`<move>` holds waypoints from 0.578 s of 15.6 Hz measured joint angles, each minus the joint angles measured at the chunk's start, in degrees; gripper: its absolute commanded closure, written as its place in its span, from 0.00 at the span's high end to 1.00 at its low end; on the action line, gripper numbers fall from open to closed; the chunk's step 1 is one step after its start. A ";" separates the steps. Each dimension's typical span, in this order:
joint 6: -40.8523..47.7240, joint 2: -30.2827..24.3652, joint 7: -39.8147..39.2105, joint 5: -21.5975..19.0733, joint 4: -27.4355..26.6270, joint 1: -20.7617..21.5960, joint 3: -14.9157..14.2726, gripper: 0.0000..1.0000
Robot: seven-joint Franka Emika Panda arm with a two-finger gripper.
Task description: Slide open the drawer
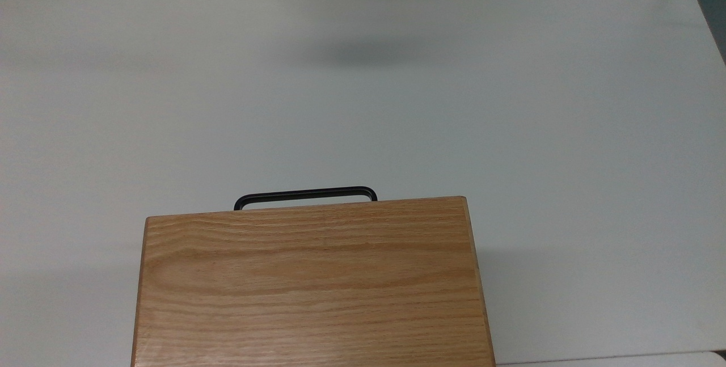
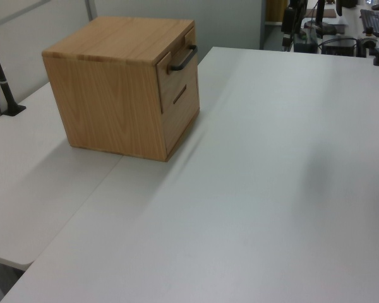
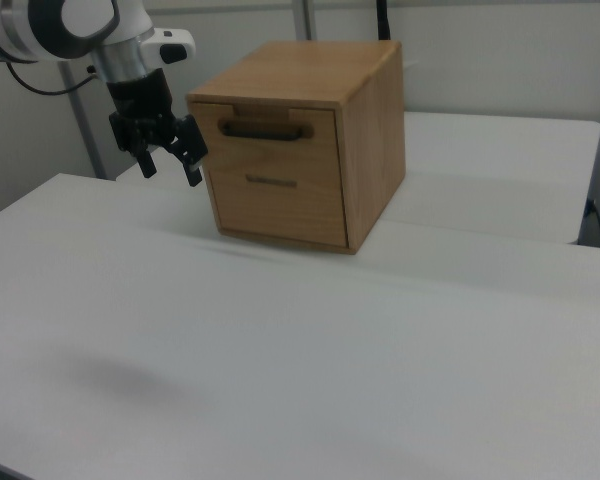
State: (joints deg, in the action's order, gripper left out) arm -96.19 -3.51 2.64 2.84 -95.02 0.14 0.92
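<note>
While the drawer [image 3: 265,132] sits flush and shut in the top of the cabinet [image 3: 370,140], I log the step as approach, no contact made. Item: pincer [image 3: 170,165], mine, hanging in the air above the white bench [image 3: 280,350], fingers spread with nothing between them, tips pointing down; in the right view it sits to the cabinet's left, at roughly the height of the upper front panel. Item: handle [image 3: 265,129], a long black bar lying level across the drawer front, seen from above as a dark loop [image 1: 305,195] jutting past the cabinet's edge. Item: a second, lower front with a small slot pull [image 3: 271,181], not wanted. Next move, as I judge it: carry the pincer in front of the bar's middle, turn it so the fingers straddle the bar above and below, pinch, then draw straight out along the slide. Any sideways pull would likely shift the whole cabinet instead.
</note>
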 measured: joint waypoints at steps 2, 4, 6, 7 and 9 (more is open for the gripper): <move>0.00 0.00 0.00 0.00 0.00 0.00 0.00 1.00; 0.00 0.00 0.00 0.00 0.00 -0.01 0.00 1.00; -0.02 0.04 0.00 0.00 0.00 -0.13 -0.05 1.00; -0.72 0.20 0.00 0.00 -0.03 -0.16 -0.09 1.00; -5.15 1.03 1.34 -0.29 -0.10 -0.14 -0.09 1.00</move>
State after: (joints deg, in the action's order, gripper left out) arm -101.34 -2.48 3.98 2.55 -95.12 0.00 0.82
